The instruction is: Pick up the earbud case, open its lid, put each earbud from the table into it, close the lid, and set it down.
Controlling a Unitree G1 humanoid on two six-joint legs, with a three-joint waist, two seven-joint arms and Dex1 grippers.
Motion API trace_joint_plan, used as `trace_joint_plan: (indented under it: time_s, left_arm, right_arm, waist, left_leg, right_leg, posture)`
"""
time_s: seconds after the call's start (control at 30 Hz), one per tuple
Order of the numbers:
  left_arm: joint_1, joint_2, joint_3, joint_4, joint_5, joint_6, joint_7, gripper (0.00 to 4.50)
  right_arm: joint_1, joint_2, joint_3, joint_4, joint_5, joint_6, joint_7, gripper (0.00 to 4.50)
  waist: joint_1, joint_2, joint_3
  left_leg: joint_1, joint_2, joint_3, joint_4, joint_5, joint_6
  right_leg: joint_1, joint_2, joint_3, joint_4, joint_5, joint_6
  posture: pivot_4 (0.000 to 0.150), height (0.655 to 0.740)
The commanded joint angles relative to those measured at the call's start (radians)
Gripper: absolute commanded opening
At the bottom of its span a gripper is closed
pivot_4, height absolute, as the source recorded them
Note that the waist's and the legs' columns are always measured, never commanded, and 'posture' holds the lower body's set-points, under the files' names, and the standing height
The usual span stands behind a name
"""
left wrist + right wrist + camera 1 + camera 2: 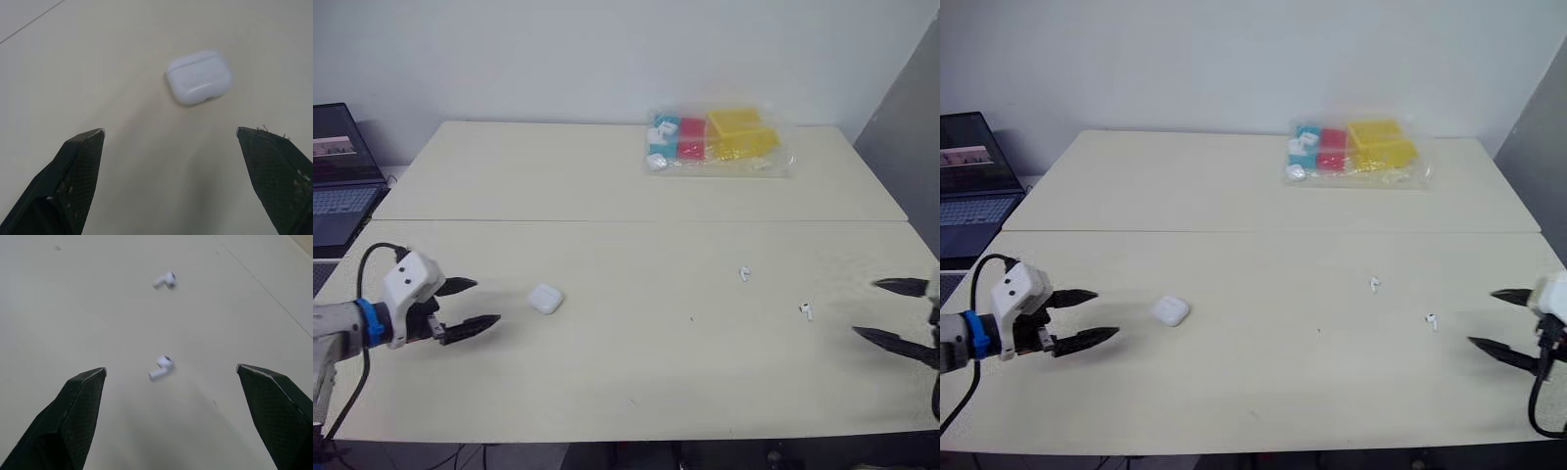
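A white earbud case [546,299] lies shut on the cream table [636,372], left of centre; the left wrist view shows the case [199,77] ahead of the fingers. My left gripper [478,304] is open, a short way to the left of the case and pointing at it. Two white earbuds lie apart on the right half: one [744,273] farther back, one [806,311] nearer; the right wrist view shows the near earbud [161,367] and the far earbud [165,280]. My right gripper [886,309] is open at the right edge, facing the near earbud.
A clear plastic bag [717,141] with blue, red and yellow boxes lies at the far side of the table. A laptop [340,176] stands off the table's left end. A seam [636,221] runs across the tabletop.
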Motion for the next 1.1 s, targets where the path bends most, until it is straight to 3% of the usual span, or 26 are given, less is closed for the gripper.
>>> trace_joint_plan:
  time_s: [0.03,0.23,0.53,1.1]
  left_arm:
    - [0.006,-0.024,-0.011,-0.085,-0.017,0.045,0.058,4.50]
    - [-0.001,-0.132,-0.087,-0.221,-0.044,0.188,0.205,4.50]
    - [-0.023,-0.212,-0.181,-0.231,0.023,0.220,0.361,4.50]
    - [-0.181,-0.237,-0.316,-0.045,0.082,0.196,0.355,4.50]
  right_arm:
    - [-0.026,-0.014,0.000,-0.108,0.076,0.084,-0.007,4.46]
    - [-0.181,-0.039,0.079,-0.261,0.260,0.262,-0.060,4.46]
    - [-0.302,-0.033,0.177,-0.280,0.282,0.294,-0.099,4.46]
    - [-0.385,-0.029,0.263,-0.309,0.313,0.319,-0.114,4.46]
  waist:
    - [0.000,0.000,0.000]
    - [0.000,0.000,0.000]
    - [0.002,-0.001,0.000]
    - [0.002,-0.001,0.000]
  left_leg:
    - [0.000,0.000,0.000,0.000,0.000,0.000]
    - [0.000,0.000,0.000,0.001,0.000,0.000]
    - [-0.001,-0.002,-0.001,0.001,0.000,0.000]
    - [-0.001,-0.003,-0.001,0.001,0.000,0.000]
  right_leg:
    - [0.000,0.000,0.000,0.000,0.000,0.000]
    - [0.000,0.000,0.001,0.000,0.000,0.001]
    - [0.000,0.000,0.001,0.000,0.001,0.001]
    - [0.000,0.001,0.000,0.000,0.001,0.001]
  posture:
    - [0.150,0.7400]
    - [0.150,0.7400]
    - [0.150,0.7400]
    - [0.150,0.7400]
